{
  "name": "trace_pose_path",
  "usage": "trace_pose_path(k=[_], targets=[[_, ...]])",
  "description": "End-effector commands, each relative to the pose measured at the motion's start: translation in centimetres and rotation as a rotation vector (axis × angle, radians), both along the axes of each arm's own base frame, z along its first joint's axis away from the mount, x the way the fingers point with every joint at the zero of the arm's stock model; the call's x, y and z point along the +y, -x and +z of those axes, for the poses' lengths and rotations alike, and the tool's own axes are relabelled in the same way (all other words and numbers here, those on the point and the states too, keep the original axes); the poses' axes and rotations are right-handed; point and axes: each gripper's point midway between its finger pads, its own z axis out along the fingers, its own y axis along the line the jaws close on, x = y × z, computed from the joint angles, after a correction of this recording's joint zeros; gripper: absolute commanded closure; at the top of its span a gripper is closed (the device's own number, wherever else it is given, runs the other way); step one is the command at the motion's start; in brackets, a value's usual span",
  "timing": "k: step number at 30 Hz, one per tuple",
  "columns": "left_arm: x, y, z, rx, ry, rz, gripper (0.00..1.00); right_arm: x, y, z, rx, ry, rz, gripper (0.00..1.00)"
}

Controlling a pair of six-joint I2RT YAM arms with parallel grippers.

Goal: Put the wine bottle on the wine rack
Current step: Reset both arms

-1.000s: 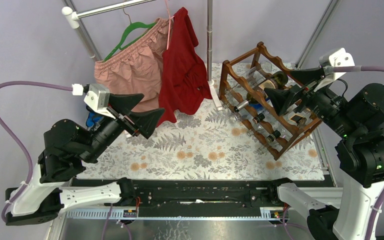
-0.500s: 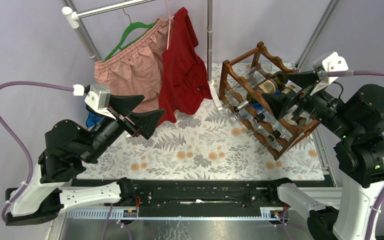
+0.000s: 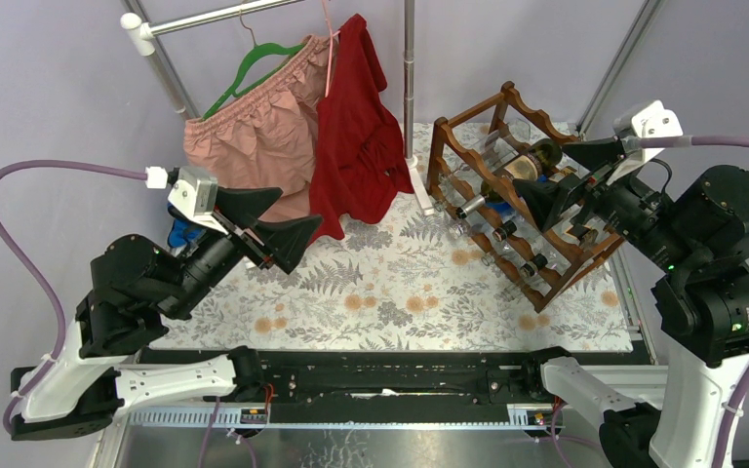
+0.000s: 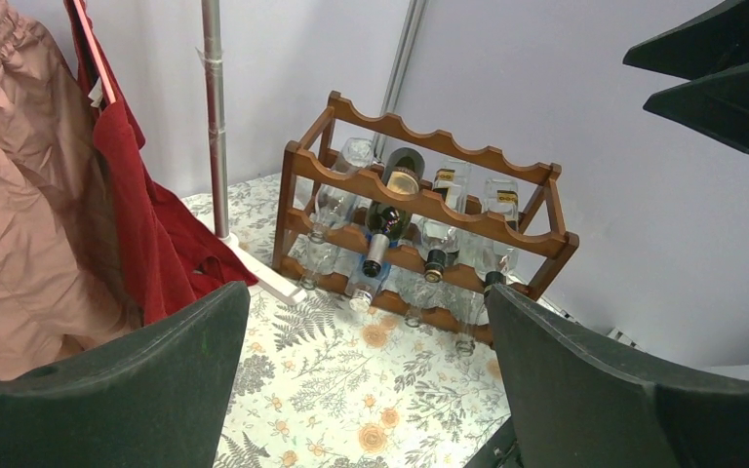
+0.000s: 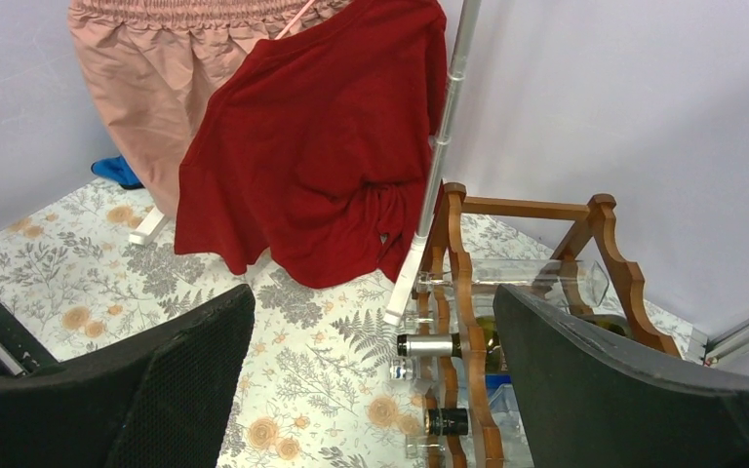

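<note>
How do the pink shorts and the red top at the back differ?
The pink shorts are pale with a gathered waistband; the red top is darker. The shorts hang on a green hanger, the top on a pink hanger. The top hangs nearer the wine rack. Both hang from one metal rail.

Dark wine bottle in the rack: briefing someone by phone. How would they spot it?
At the table's back right stands the reddish-brown wine rack. Among the bottles in it, the wine bottle is the only dark green one, with a silver-capped neck; its neighbours are clear glass.
</note>
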Motion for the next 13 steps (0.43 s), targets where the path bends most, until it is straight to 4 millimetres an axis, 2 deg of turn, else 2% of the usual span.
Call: trace_pose_path(k=[1,13], targets=[[0.18,0.02,-0.09,0.001,0.007,0.003,0.01,-0.64,0.11,1.79,-0.070,-0.011,-0.034,0.00],[-0.16,-0.23,-0.37,0.001,-0.006,0.007,0.01,-1.00,-0.09,1.42,-0.073,0.002,-0.055,0.00]])
